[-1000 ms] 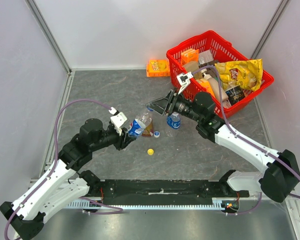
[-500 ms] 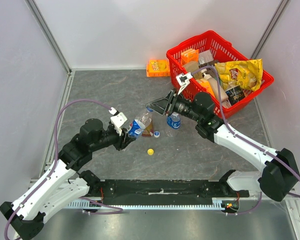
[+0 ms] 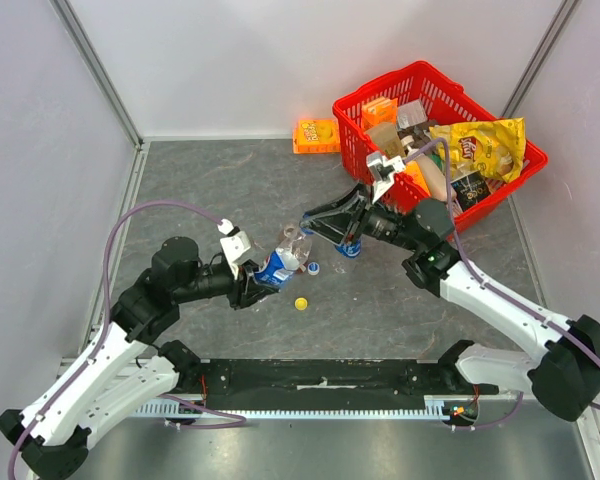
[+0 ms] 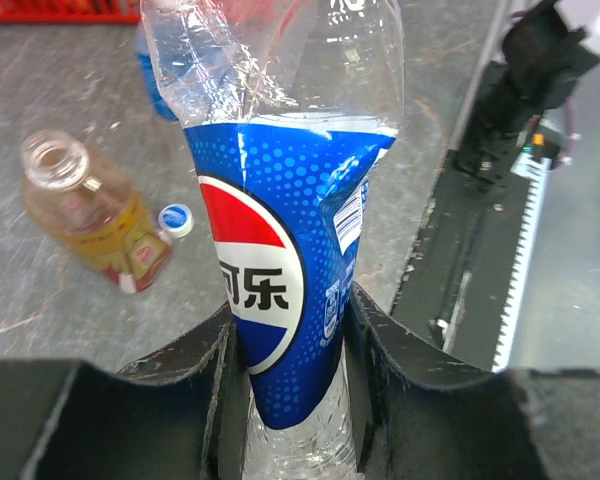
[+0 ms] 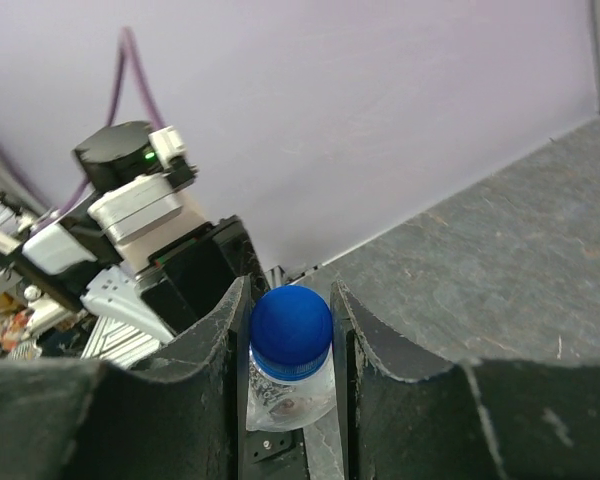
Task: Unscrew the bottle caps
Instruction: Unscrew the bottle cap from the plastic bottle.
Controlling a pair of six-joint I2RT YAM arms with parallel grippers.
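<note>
1. Caps, 3 total. The blue cap (image 5: 291, 322) is sitting on the neck of the Pepsi bottle (image 4: 280, 250). The other two are lying loose on the table (image 3: 210, 190).
2. The right gripper (image 5: 290, 290) is clamping the blue cap, one finger pressing on each side of it.
3. The left gripper (image 4: 290, 330) is squeezing the lower body of the Pepsi bottle, with both fingers tight against the blue label. The clear upper part is looking crumpled.
4. The two arms are holding the Pepsi bottle tilted over the middle of the table, neck pointing toward the right arm.
5. Bottles, 3 total. #2 is the amber bottle (image 4: 90, 215), standing upright on the table with its neck showing open.
6. The white-and-blue cap (image 4: 176, 218) is lying just beside the amber bottle's base.
7. The yellow cap (image 3: 301, 303) is lying alone, nearer the arm bases and apart from the bottles.
8. #3 is the second blue-label bottle (image 3: 351, 246), sitting under the right gripper and partly hidden by it. Cannot tell whether its neck is capped.
9. Around them, 1 red basket (image 3: 346, 120) is standing at the far right corner, packed with snacks, with a yellow chip bag (image 3: 480, 148) lying on top.
10. 1 orange box (image 3: 316, 135) is lying just left of the basket, by the back wall.
</note>
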